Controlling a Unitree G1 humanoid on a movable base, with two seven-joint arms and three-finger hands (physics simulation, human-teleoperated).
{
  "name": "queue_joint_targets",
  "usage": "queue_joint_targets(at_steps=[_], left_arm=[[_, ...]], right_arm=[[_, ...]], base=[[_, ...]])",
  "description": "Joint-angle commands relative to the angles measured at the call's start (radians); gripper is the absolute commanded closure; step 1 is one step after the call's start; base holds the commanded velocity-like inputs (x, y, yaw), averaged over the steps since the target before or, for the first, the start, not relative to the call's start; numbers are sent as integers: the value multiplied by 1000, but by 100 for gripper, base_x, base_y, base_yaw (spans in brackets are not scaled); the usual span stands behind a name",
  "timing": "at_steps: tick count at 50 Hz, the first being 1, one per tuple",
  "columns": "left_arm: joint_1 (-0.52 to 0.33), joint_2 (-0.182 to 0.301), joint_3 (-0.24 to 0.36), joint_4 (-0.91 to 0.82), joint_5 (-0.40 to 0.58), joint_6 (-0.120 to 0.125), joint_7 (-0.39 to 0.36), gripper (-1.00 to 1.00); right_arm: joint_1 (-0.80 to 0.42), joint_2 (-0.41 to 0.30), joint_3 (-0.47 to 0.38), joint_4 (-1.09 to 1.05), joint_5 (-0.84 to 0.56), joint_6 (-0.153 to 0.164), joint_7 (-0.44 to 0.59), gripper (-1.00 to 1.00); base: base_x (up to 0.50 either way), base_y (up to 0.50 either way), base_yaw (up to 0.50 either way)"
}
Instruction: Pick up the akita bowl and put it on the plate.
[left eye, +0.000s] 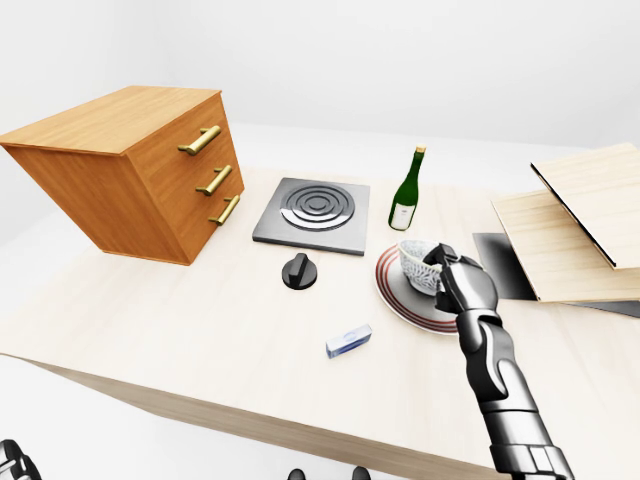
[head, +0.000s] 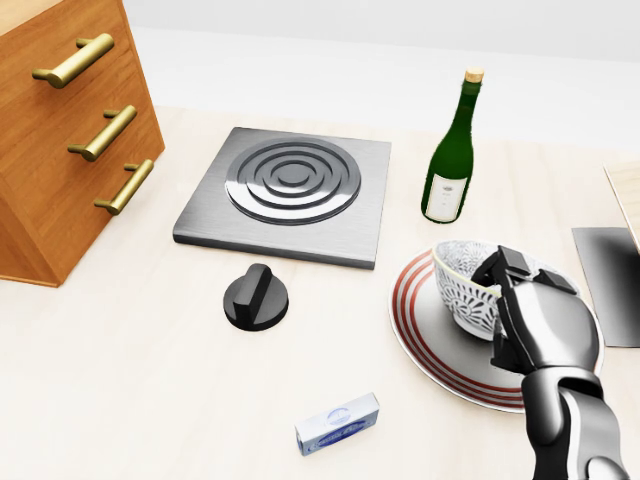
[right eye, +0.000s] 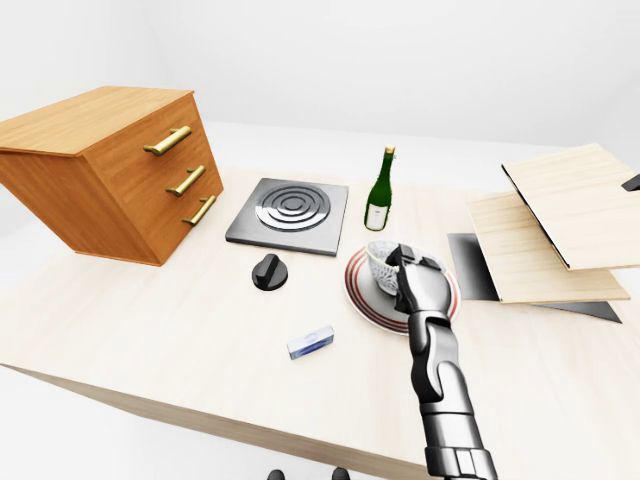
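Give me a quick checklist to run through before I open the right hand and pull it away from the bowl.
1. Akita bowl over the plate: ok, it sits inside the red-striped rim.
2. Bowl resting on the plate rather than held just above: cannot tell; the contact is hidden.
3. Bowl upright: no, it is tipped to one side.
4. Right hand grip: its fingers hook over the bowl's rim at the head view's right.
5. Withdrawal path: ok, the wine bottle stands apart, above the plate in the head view.
6. Left hand: cannot tell, out of view.
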Motion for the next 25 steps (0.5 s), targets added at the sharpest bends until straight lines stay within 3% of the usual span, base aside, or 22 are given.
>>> queue_joint_targets(at_steps=[1, 2, 3, 4, 6, 7, 8, 9, 13, 15, 25], left_arm=[[-1, 0, -1, 4, 2, 0, 0, -100], [-1, 1, -1, 5, 1, 0, 0, -100], [-3, 3, 0, 5, 0, 0, 0, -100], [-3, 3, 0, 6, -1, 0, 0, -100], [-2, 2, -1, 6, 1, 0, 0, -100], [-3, 2, -2, 6, 3, 0, 0, -100], [-3, 2, -2, 6, 3, 0, 0, -100], [-4, 1, -4, 6, 6, 0, 0, -100], [-8, -1, -7, 12, 10, 0, 0, -100], [-9, -3, -9, 13, 14, 0, 0, -100], [-12, -16, -17, 14, 32, 0, 0, -100]], right_arm=[[11, 5, 11, 68, -12, 0, -7, 74], [11, 5, 12, 70, -12, 0, -7, 73], [12, 5, 12, 71, -13, 0, -5, 49], [12, 4, 13, 72, -14, 0, -3, 38], [13, 3, 11, 76, -11, 0, -1, 28], [13, 4, 10, 72, -11, 0, 1, 0], [14, 4, 10, 71, -11, 0, 1, 0], [13, 4, 12, 71, -12, 0, 3, -36], [12, 4, 14, 75, -13, 0, 4, -87], [11, 3, 14, 76, -13, 0, 6, -100], [18, 6, 15, 53, -19, 0, 26, -100]], base=[[0, 0, 0], [0, 0, 0], [0, 0, 0], [0, 0, 0], [0, 0, 0], [1, 0, 0], [0, 0, 0], [0, 0, 0], [0, 0, 0], [0, 0, 0], [0, 0, 0]])
